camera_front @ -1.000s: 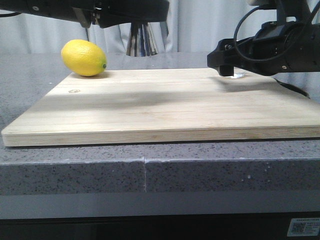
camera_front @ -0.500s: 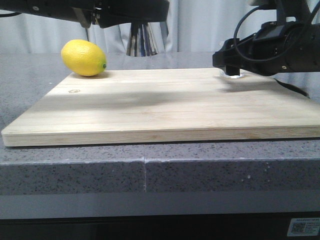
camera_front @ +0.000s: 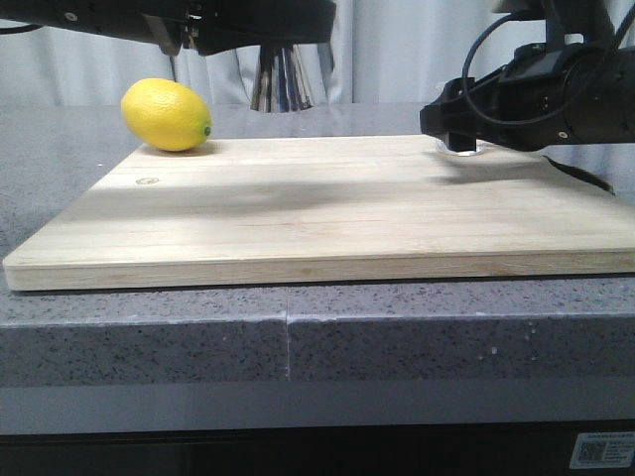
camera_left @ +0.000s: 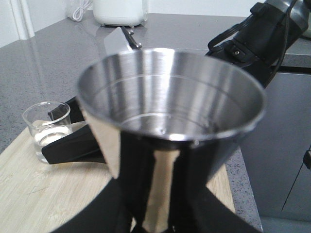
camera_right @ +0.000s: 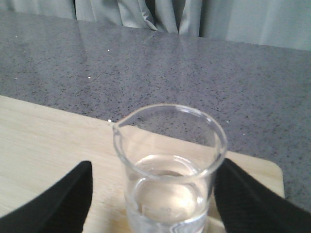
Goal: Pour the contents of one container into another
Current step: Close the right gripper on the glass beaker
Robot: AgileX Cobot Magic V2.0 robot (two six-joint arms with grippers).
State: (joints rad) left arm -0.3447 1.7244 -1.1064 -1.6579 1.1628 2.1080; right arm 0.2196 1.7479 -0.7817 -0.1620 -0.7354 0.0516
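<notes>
right fingers [camera_right: 73, 204] closer around beaker [camera_right: 170, 170]

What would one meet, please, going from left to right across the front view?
Lemon → steel jigger held in the left gripper → glass beaker between the right gripper jaws.

No text could be read; a white sticker [camera_front: 601, 451] with a QR code and tiny print sat on the dark panel below the counter's front edge, its print too small to make out.
</notes>
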